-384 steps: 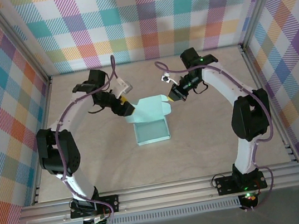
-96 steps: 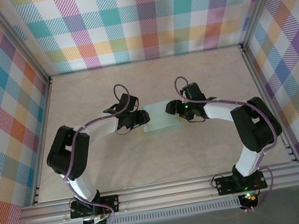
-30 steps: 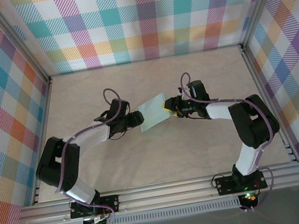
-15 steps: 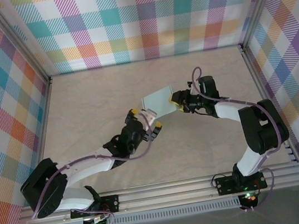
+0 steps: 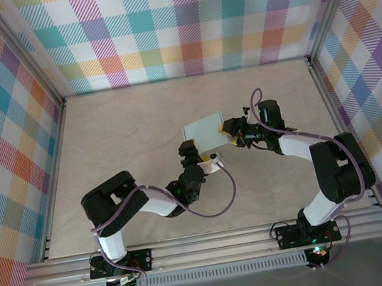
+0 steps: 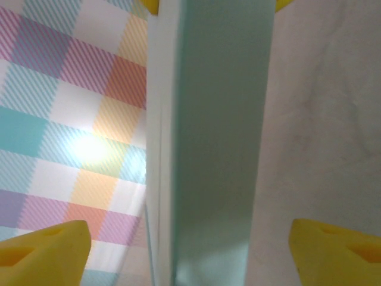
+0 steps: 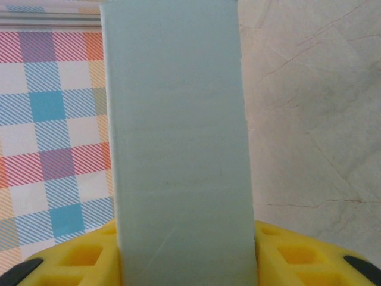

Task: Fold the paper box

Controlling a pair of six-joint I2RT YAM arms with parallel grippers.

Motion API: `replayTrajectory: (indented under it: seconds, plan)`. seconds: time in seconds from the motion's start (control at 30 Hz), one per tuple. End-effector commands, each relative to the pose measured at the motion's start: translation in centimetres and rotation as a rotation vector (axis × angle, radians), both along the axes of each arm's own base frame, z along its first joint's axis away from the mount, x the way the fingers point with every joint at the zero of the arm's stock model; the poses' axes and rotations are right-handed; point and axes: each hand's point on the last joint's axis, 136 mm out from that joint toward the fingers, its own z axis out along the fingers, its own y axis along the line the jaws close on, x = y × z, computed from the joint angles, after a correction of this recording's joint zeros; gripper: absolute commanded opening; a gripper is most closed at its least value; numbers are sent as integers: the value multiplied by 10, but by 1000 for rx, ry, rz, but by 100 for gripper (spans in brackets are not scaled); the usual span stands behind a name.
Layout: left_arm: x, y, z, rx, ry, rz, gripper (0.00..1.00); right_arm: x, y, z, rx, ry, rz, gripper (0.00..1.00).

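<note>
The paper box [image 5: 203, 132] is a closed, flat, pale mint rectangle held off the table at mid-table. My right gripper [image 5: 232, 132] is shut on its right end. In the right wrist view the box [image 7: 178, 149] rises straight up from between the yellow pads [image 7: 292, 259]. My left gripper [image 5: 202, 151] sits just in front of the box, pointing at its near edge, and is open. In the left wrist view the box [image 6: 220, 143] stands edge-on between the widely spread yellow fingertips [image 6: 333, 247], touching neither.
The beige tabletop [image 5: 123, 124] runs to plaid walls at the back and sides. An aluminium rail [image 5: 213, 244] carries both arm bases at the near edge. The left arm's elbow [image 5: 110, 202] is folded low at the near left.
The left gripper has let go of the box, and its arm has swung round and folded up in front of it. The right gripper now holds the box off the table.
</note>
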Motion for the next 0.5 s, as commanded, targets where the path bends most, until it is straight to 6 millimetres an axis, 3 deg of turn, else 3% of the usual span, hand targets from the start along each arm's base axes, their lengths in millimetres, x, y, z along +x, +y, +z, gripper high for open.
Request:
replayTrajectory:
  seconds: [0.0, 0.47]
  plan:
    - [10, -4, 29, -14, -135, 44, 82, -1, 0, 18, 42, -47, 9, 45]
    - [16, 2, 29, -60, -132, 86, 51, -3, -1, 13, 38, -34, 9, 45]
